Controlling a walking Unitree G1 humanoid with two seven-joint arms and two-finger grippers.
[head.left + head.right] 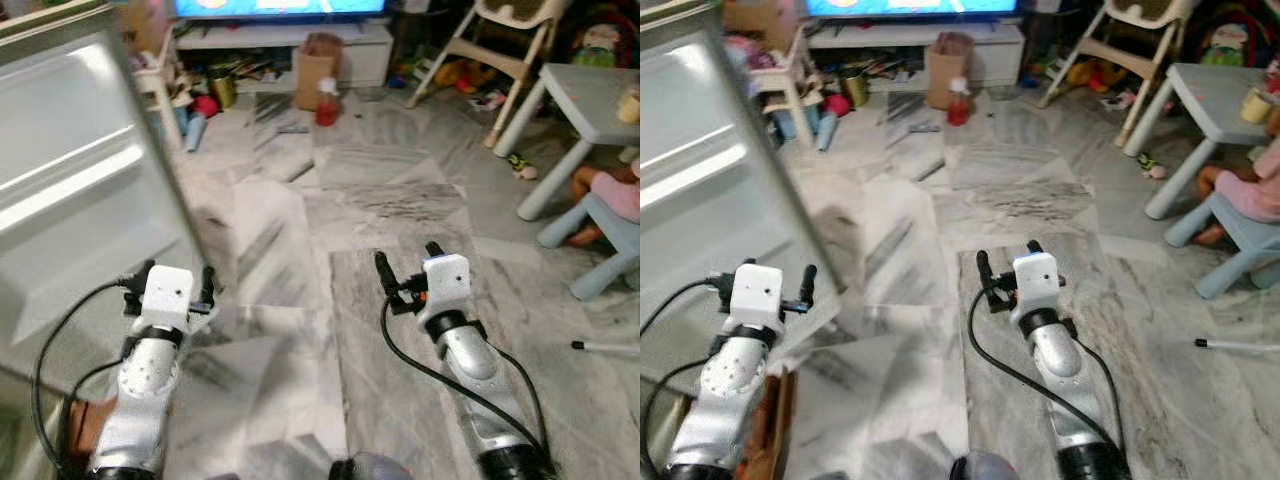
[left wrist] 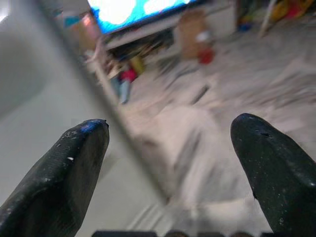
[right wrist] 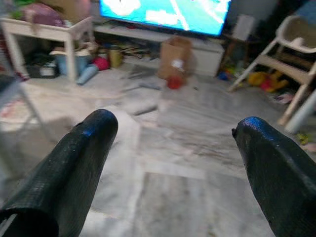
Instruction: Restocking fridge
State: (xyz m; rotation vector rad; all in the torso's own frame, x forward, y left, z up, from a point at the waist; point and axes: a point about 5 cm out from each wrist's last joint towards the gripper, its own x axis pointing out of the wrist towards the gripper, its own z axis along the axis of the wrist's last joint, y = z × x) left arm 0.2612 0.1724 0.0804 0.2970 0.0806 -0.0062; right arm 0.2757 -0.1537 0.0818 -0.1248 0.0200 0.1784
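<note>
While both arms hover over marble floor [image 1: 300, 330] | left gripper [image 2: 168, 148] fingers wide, beside fridge door [image 1: 80, 200] | right gripper [image 3: 173, 143] fingers wide

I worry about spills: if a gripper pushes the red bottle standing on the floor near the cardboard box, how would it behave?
The red bottle stands upright and looks tall and narrow, so it would probably tip. The marble floor looks smooth, so it may slide or roll afterwards.
</note>
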